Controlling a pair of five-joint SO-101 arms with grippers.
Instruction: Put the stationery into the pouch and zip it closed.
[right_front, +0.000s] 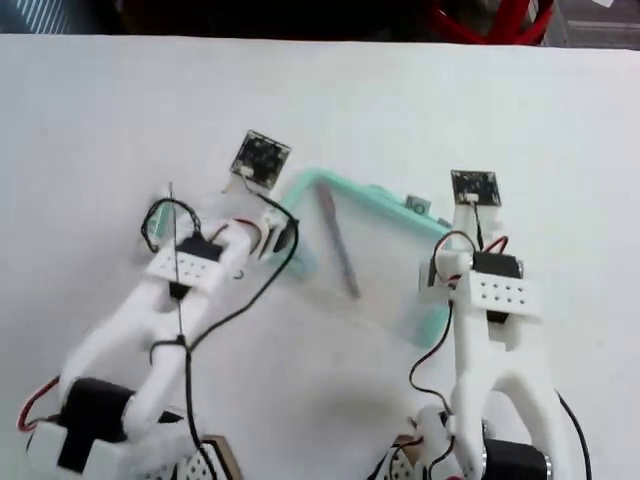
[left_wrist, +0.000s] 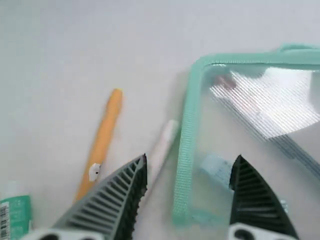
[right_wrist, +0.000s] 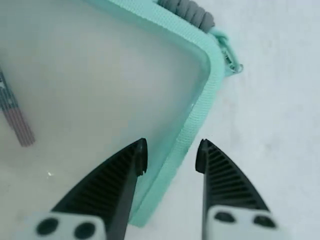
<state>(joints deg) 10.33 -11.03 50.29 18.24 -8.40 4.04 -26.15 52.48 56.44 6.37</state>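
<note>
While agape, right tool (right_wrist: 172, 146) astride the pouch (right_wrist: 100, 80) edge.

I take this for a robotics lab bench: a white tabletop (right_front: 450, 100), two white plastic arms (right_front: 130, 320) with loose wires (right_front: 240, 305) and uncased camera boards (right_front: 261, 157).

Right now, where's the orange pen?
Left wrist view: orange pen lies on the table outside the pouch, on its left-arm side, a white pen between them.
</note>
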